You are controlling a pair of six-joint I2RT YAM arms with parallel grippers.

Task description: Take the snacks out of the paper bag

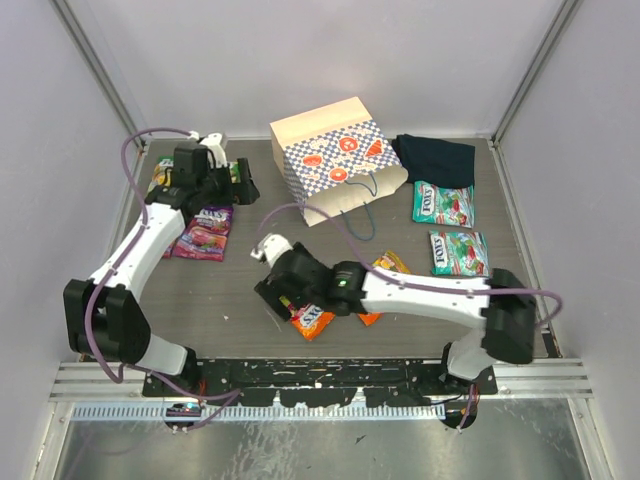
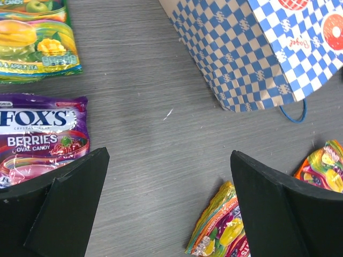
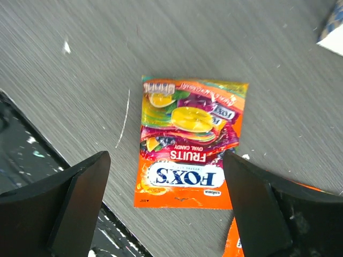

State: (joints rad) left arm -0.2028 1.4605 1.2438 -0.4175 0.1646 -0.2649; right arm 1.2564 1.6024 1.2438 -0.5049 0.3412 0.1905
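At front centre of the surface [image 1: 200, 300], just ahead of the arm bases, find the right claw [image 3: 166, 160] spread wide and gripping nothing, pointing down at an orange pouch [image 3: 190, 142]. Note pouch lying flat, logo side up, centred between the fingers [image 3: 69, 203] in the wrist view and clear of both. Cannot tell claw height over it. Read the wide setting as fit for either a release or a fresh grip; not settled by these views. Note a second orange pouch [image 3: 236, 243] just beside the first, at its corner.

Find the left claw [image 2: 169, 160] likewise wide and empty, over bare surface next to the purple pouch [image 2: 40, 139], w/ the green-yellow pouch [image 2: 37, 43] beyond. Locate two teal-white pouches [image 1: 445, 203] at right, near the navy cloth [image 1: 435, 158].

Treat this layout, grouped by colour and apart from the paper bag [image 1: 335, 160], as stock already out and sorted. Locate bag at rear centre, blue handles [image 1: 360, 215] trailing frontward. Cannot see interior, so contents unknown. Rel. to right claw: bag well apart, rearward. Rel. to left claw: bag near, on its right.
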